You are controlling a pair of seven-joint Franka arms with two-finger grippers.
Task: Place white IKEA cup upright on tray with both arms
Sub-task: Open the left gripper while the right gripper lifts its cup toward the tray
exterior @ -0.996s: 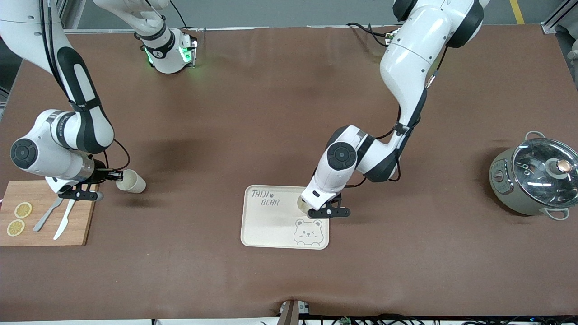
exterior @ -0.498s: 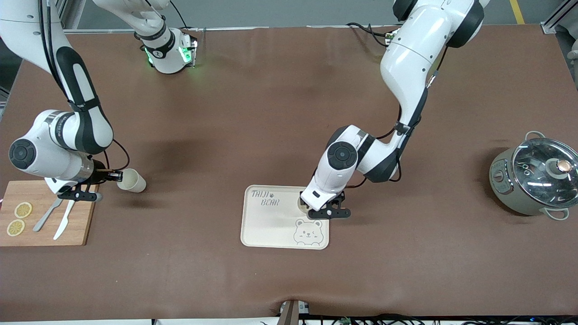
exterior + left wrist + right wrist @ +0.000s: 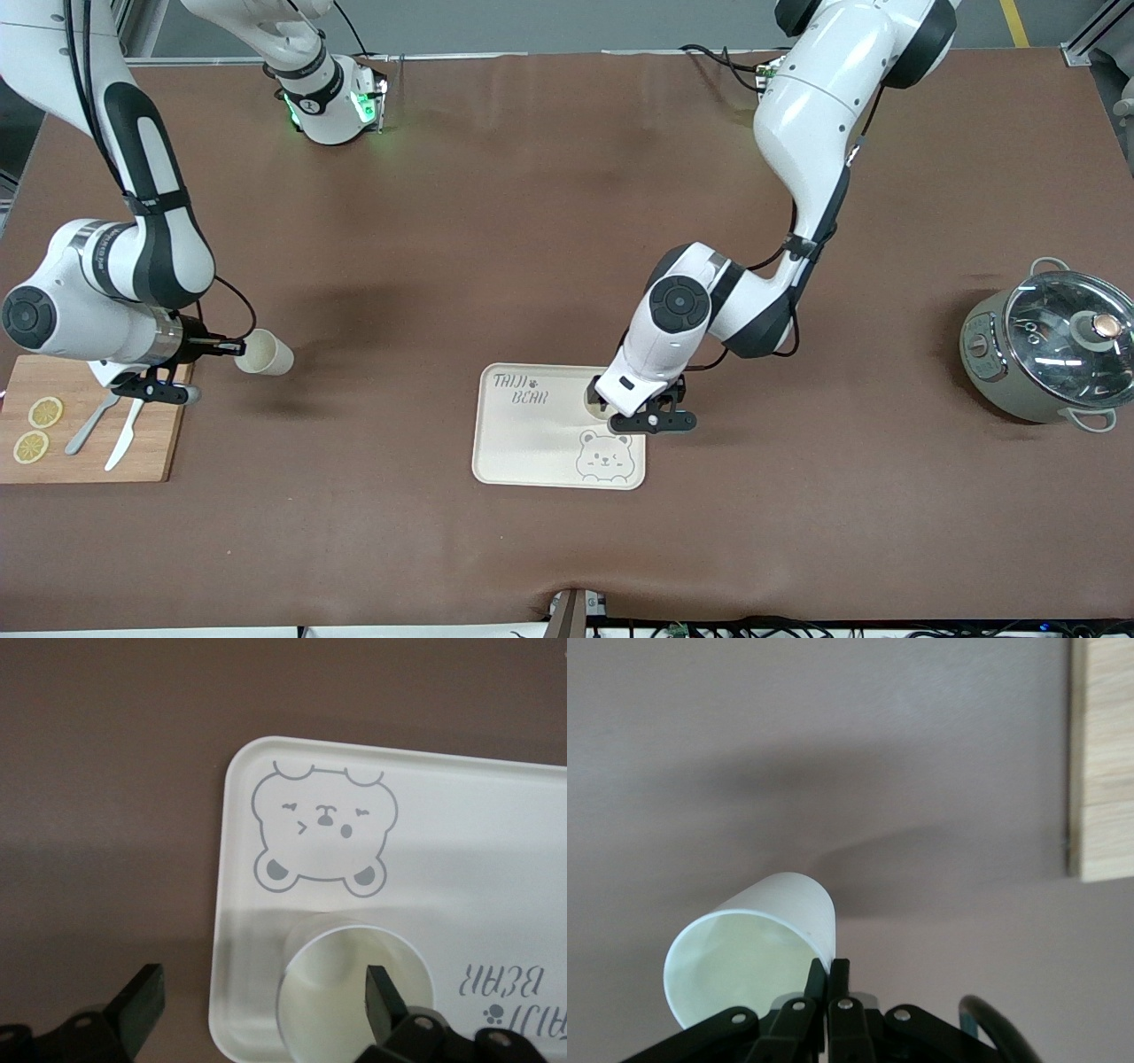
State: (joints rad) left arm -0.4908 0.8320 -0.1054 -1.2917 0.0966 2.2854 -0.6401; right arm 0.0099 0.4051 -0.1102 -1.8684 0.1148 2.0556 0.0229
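Note:
One white cup [image 3: 595, 399] stands upright on the cream bear tray [image 3: 532, 443], at the tray's edge toward the left arm's end. My left gripper [image 3: 654, 418] hangs open just above it. In the left wrist view one fingertip [image 3: 381, 988] is over the cup's mouth [image 3: 328, 992] and the other is over the table beside the tray [image 3: 496, 859]. My right gripper [image 3: 232, 348] is shut on the rim of a second white cup [image 3: 266, 354]. It holds that cup on its side a little above the table, beside the cutting board. The right wrist view shows the cup [image 3: 757, 943] pinched between the fingers of my right gripper [image 3: 830, 979].
A wooden cutting board [image 3: 164, 443] with lemon slices, and two knives lies at the right arm's end; its edge shows in the right wrist view [image 3: 1107, 753]. A grey pot with a glass lid [image 3: 1050, 346] stands at the left arm's end.
My right arm has risen a little, lifting the second cup off the table. My left gripper has shifted slightly toward the left arm's end, with the first cup still on the tray.

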